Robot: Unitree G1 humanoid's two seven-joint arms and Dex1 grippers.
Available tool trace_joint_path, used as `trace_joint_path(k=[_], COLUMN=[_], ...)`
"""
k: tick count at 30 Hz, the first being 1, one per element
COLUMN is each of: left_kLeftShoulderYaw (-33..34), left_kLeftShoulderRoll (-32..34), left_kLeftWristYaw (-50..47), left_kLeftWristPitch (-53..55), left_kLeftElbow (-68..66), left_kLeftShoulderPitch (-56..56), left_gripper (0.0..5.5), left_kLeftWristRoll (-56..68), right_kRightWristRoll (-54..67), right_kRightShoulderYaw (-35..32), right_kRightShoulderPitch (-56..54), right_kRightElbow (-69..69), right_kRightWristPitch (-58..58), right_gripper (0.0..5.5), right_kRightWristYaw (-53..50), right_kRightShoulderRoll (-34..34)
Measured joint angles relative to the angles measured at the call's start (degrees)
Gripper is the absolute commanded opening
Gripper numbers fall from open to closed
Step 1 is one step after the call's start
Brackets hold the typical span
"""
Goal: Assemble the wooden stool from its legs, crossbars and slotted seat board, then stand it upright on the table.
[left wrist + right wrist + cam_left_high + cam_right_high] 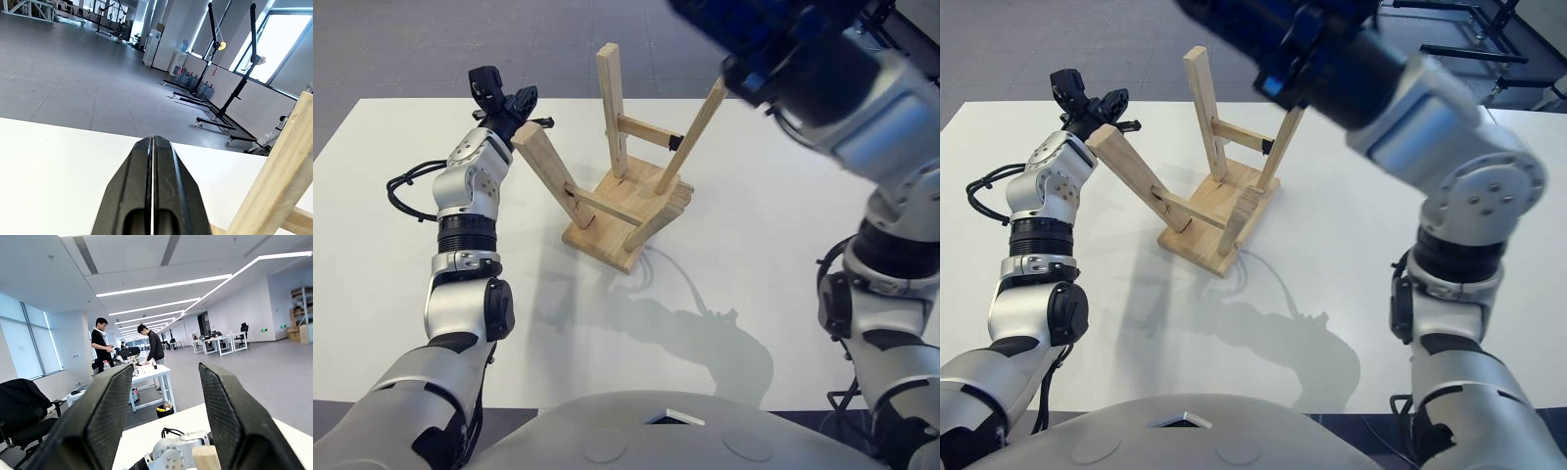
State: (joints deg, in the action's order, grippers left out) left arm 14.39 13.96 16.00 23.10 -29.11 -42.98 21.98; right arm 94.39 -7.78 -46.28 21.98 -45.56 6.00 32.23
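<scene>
Wooden stool (625,201) sits upside down near the middle of the white table (803,245), with its slotted seat board (607,243) lowest and its legs pointing up at a lean. The left-hand leg (548,168) slants far out toward the table's left side. One crossbar (646,130) joins the two far legs and another (604,205) joins the near pair. Bare tabletop lies all around the stool, which is well apart from every edge and closer to the far edge than to the near one. The left gripper (153,139) has its fingers pressed together with nothing between them, just beside the slanting leg's upper end; contact cannot be told. The right gripper (165,366) hangs above the stool with its fingers partly open, holding nothing.
</scene>
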Motion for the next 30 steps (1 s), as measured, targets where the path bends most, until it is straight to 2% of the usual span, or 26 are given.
trace_joint_path(k=[3, 6, 13, 17, 23, 30], left_kLeftShoulderYaw=[0.1, 0.4, -0.5, -0.7, -0.6, 0.3], left_kLeftShoulderRoll=[0.0, 0.0, -2.3, -3.4, -3.7, -2.0], left_kLeftWristYaw=[0.1, 0.1, -0.4, -1.0, -1.7, -1.4], left_kLeftWristPitch=[0.0, 0.0, 4.0, 5.8, 6.8, 6.8], left_kLeftElbow=[0.0, 0.1, 8.0, 10.7, 11.6, 10.3], left_kLeftShoulderPitch=[0.0, 0.0, 4.3, 6.9, 7.1, 7.2], left_gripper=[0.00, 0.00, 0.00, 0.00, 0.00, 0.00], left_kLeftWristRoll=[0.0, 0.0, 1.5, 2.0, 2.0, 1.9], right_kRightWristRoll=[4.8, 6.6, -6.1, -12.4, -9.8, 4.8], right_kRightShoulderYaw=[-2.0, -0.7, 10.7, 12.5, 7.2, -5.0], right_kRightShoulderPitch=[0.3, 4.8, 20.3, 22.0, 17.9, 5.9], right_kRightElbow=[1.0, 3.5, 3.4, 3.2, 2.6, 4.1], right_kRightWristPitch=[-0.6, -0.4, 1.6, 3.9, 2.9, 3.0], right_gripper=[2.46, 2.46, 2.46, 2.46, 2.46, 2.46], right_kRightWristYaw=[-0.8, -1.7, 0.9, 4.5, 0.5, -5.6], right_kRightShoulderRoll=[2.7, 1.2, -9.7, -12.5, -11.1, 1.2])
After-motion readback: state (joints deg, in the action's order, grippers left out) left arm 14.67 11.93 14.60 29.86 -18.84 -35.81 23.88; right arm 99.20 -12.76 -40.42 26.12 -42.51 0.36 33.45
